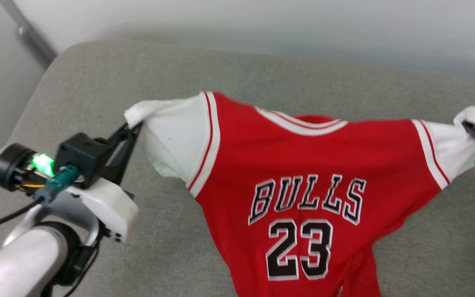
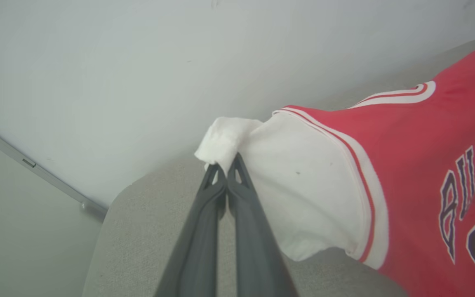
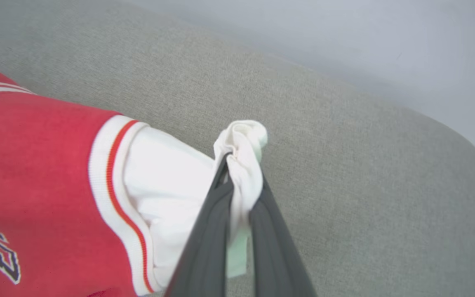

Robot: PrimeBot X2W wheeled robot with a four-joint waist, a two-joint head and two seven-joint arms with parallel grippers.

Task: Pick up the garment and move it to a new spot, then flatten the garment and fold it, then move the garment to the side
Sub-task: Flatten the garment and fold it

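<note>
Hanging item: the garment (image 1: 303, 165), a red jersey-style shirt, stretched wide between the two tools with its front facing the head camera.
Markings: black white-outlined "BULLS" above the number 23; red-and-white striped trim at neck and armholes.
Left tool (image 1: 135, 126): clenched on the bunched end of the left white sleeve (image 1: 171, 136), dark fingers pressed together on the cloth.
Right tool (image 3: 231, 159): clenched on the twisted tip of the right white sleeve (image 3: 171, 185); cloth shows between its two fingers.
Position: garment spread above the grey upholstered surface (image 1: 97, 82), shoulders raised.
Lower hem: runs off the bottom of the head view; contact with the surface cannot be judged.
Backdrop: pale wall (image 1: 262, 20) behind the surface; metal rail (image 1: 31, 37) at upper left.
Left wrist: green light (image 1: 43, 164) lit.
</note>
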